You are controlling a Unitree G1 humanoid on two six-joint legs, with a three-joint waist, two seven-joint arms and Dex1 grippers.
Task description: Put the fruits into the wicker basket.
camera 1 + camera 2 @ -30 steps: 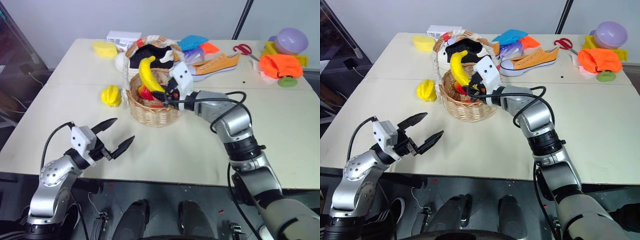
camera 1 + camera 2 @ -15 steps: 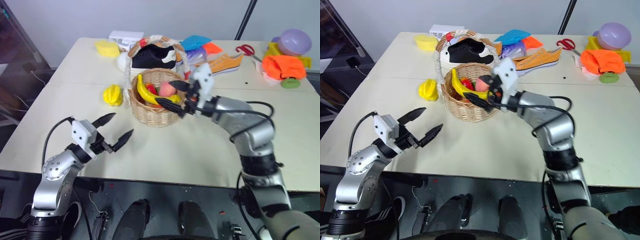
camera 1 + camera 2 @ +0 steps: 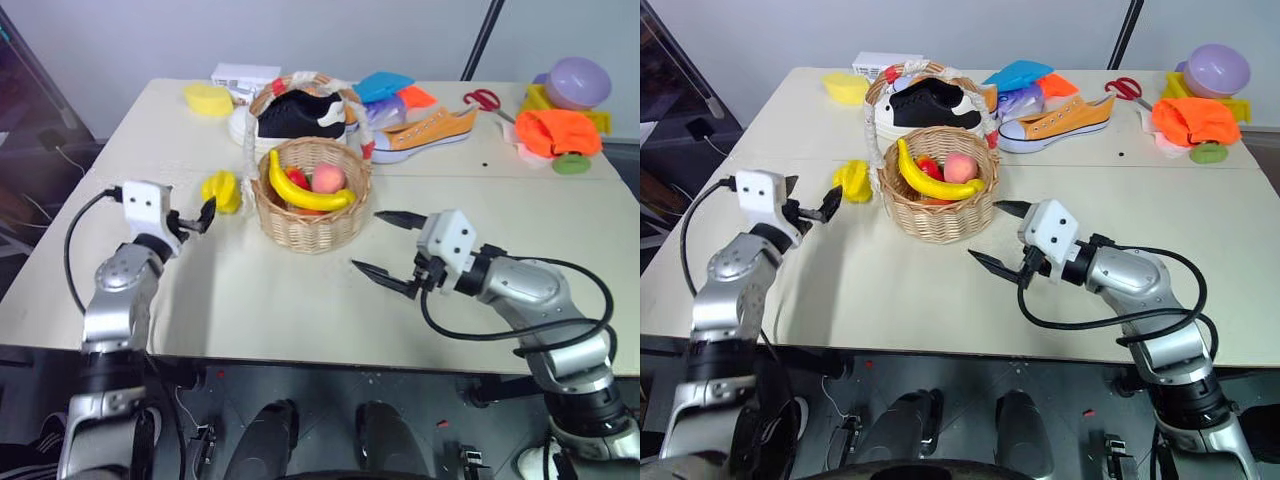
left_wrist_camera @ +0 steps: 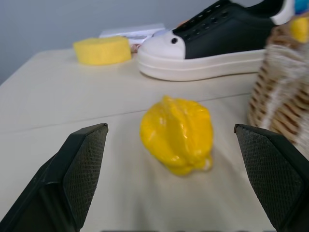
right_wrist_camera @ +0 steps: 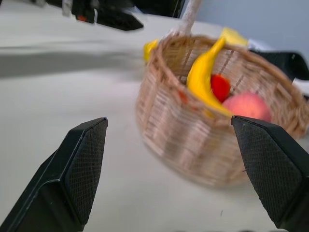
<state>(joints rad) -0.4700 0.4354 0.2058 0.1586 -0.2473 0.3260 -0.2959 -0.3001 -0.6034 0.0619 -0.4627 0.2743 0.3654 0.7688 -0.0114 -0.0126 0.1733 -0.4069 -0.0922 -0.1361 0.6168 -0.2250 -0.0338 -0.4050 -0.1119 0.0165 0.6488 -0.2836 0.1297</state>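
A: Where is the round tan woven wicker basket (image 3: 310,205)?

B: Centre of the frame, slightly left, on the cream table (image 3: 300,300). Inside lie a curved yellow banana (image 3: 300,190), a pink peach (image 3: 328,179) and a red piece (image 3: 296,178).

A: And the ridged yellow starfruit (image 3: 222,190)?

B: On the table just left of the basket, outside it.

A: The grippers?

B: The left gripper (image 3: 197,217) sits at middle left, pointing at the starfruit, jaws wide apart and empty. The right gripper (image 3: 385,246) hovers right of centre, below the basket, jaws spread, holding nothing.
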